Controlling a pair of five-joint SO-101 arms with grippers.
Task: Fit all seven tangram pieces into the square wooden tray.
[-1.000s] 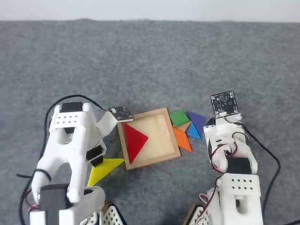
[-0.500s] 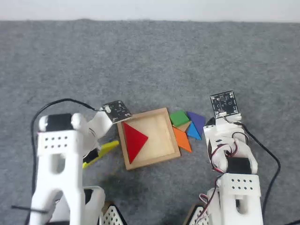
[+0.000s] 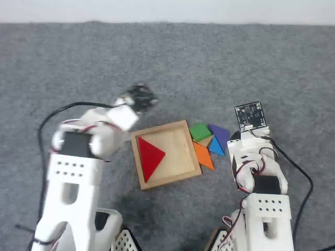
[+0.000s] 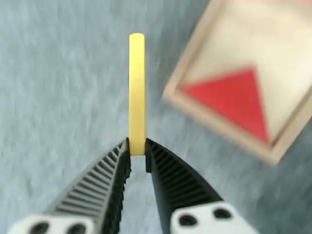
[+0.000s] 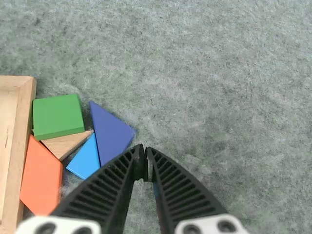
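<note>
From above there is one square wooden tray (image 3: pixel 138 157) on the grey desk (image 3: pixel 209 68). One red triangle (image 3: pixel 150 157) lies flat inside the tray, by its left wall. Five pieces lie close together on the desk just to the right of the tray: a green square (image 3: pixel 199 130), a purple triangle (image 3: pixel 221 135), a blue triangle (image 3: pixel 215 147), a small tan triangle (image 3: pixel 205 140) and an orange slanted piece (image 3: pixel 203 156) that touches the tray's wall. Two white arms stand at the near edge. The left arm (image 3: pixel 78 151) is left of the tray and the right arm (image 3: pixel 259 178) is right of the five pieces.

In the left wrist view, the left end effector (image 4: pixel 137 148) is clamped on one yellow piece (image 4: pixel 137 92). The piece stands on its thin edge, up off the desk, beside the tray with the red triangle in it.

In the right wrist view, the right end effector (image 5: pixel 145 163) has its fingers pressed together with nothing between them. It is over the desk, just beside the purple triangle's corner.
</note>
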